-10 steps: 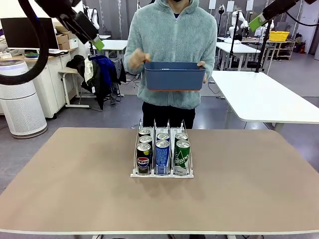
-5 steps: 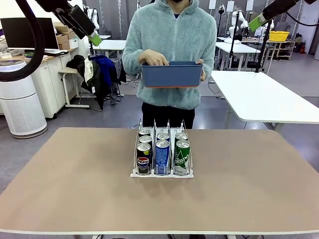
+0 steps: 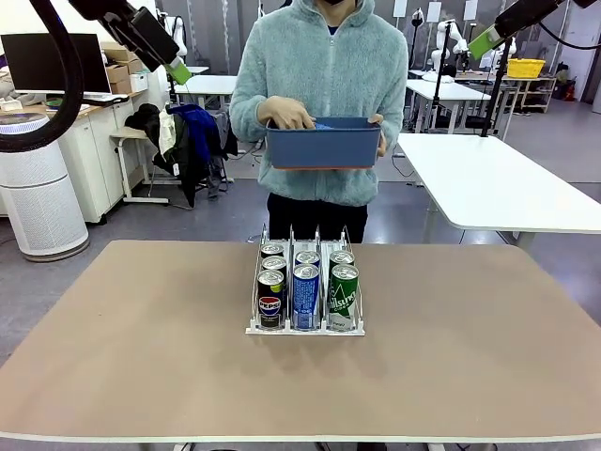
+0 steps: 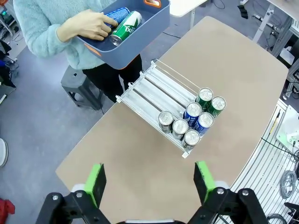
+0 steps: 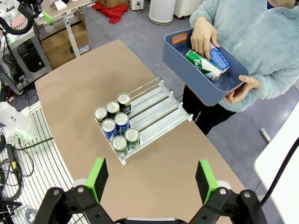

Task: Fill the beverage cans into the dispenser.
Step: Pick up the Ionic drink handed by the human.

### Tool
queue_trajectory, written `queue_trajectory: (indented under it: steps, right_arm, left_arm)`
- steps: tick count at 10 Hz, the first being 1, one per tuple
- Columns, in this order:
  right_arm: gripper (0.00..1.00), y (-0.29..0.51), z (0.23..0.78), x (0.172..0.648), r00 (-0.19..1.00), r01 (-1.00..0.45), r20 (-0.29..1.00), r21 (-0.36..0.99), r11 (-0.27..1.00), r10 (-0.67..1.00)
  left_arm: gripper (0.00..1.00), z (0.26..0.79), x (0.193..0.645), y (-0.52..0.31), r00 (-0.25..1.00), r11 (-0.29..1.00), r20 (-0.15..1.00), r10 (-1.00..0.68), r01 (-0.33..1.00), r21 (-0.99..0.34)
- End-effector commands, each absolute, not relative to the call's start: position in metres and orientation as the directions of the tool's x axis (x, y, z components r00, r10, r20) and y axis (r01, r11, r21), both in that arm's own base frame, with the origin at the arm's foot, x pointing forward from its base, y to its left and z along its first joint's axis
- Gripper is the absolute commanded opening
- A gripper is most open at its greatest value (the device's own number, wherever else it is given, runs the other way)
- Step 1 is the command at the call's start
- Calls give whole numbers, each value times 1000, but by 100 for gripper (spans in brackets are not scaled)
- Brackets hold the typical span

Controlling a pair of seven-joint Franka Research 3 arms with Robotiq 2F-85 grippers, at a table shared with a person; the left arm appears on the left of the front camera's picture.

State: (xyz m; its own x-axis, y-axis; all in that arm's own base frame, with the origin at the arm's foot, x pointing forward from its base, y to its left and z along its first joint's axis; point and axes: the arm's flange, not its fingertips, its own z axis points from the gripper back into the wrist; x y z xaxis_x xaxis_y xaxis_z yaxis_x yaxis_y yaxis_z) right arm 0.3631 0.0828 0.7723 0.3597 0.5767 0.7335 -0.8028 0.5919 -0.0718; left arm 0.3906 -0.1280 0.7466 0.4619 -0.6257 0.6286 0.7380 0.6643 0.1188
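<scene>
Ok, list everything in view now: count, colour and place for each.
cans in the dispenser: seven; front ones black, blue, green; three in the front view's left lane, two in each other lane
cans in the bin: two, one green, one blue, lying on their sides
dispenser: one, clear and white, middle of the table
bin: one, blue, held up at the far side
table: one, tan
person's hands: two; one reaching into the bin onto the cans, the other holding the bin's end
left gripper: black with green pads, open, high above the table
right gripper: black with green pads, open, high above the table
</scene>
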Motion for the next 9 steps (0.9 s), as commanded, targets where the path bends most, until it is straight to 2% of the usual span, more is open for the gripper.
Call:
queue_trajectory:
  steps: [1,9]
  right_arm:
    - [100,83,771,362,361,-803,733,-70,592,576]
    - [100,83,771,362,361,-803,733,-70,592,576]
  left_arm:
    - [100,747,391,-128,462,664,629,-626,738,119]
    - [100,786,370,-134,421,659,635,-648,727,192]
